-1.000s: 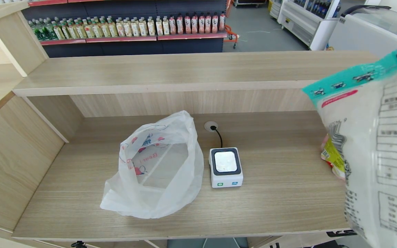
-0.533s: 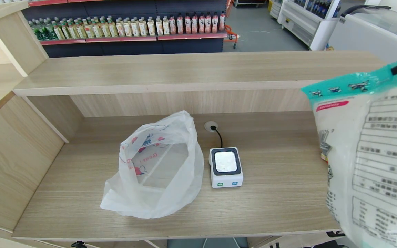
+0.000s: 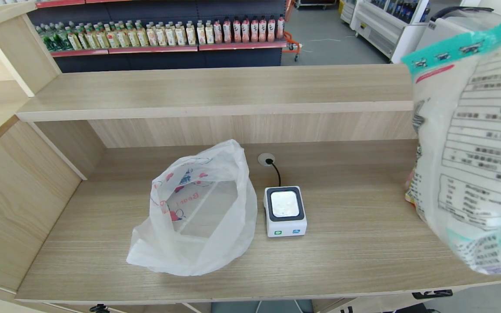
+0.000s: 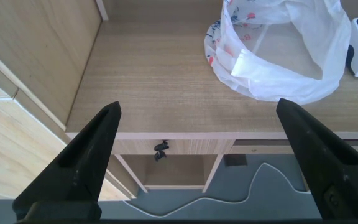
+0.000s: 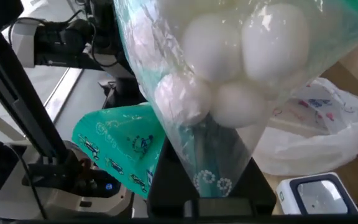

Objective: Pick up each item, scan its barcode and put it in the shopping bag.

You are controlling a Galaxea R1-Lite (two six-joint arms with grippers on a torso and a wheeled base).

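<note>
A light wooden desk (image 3: 355,243) is spread across the lower half of the head view, backed by a raised ledge (image 3: 215,91) of the same wood. Beyond it, along the top of the frame, a store shelf (image 3: 168,48) lined with bottles (image 3: 159,34) is seen, and white freezer cabinets (image 3: 446,45) are seen at the upper right.

The right side of the frame is taken up by a packet of white balls (image 3: 472,143), held in the air above the desk's right end. Its teal top band is tilted toward the upper right. Its back is covered with blocks of dark print, too blurred to be read. In the right wrist view the packet's clear film is clamped in the right pincer (image 5: 213,186).

A white shopping bag (image 3: 198,217) with red and blue print is set open at centre left. Just beside it, at centre, a white barcode scanner (image 3: 284,211) is placed, its black cable (image 3: 275,171) led into a desk port.

The left pincer (image 4: 197,109) is held with its fingers apart, out beyond the desk's front edge, with the bag at the upper right of its view.
</note>
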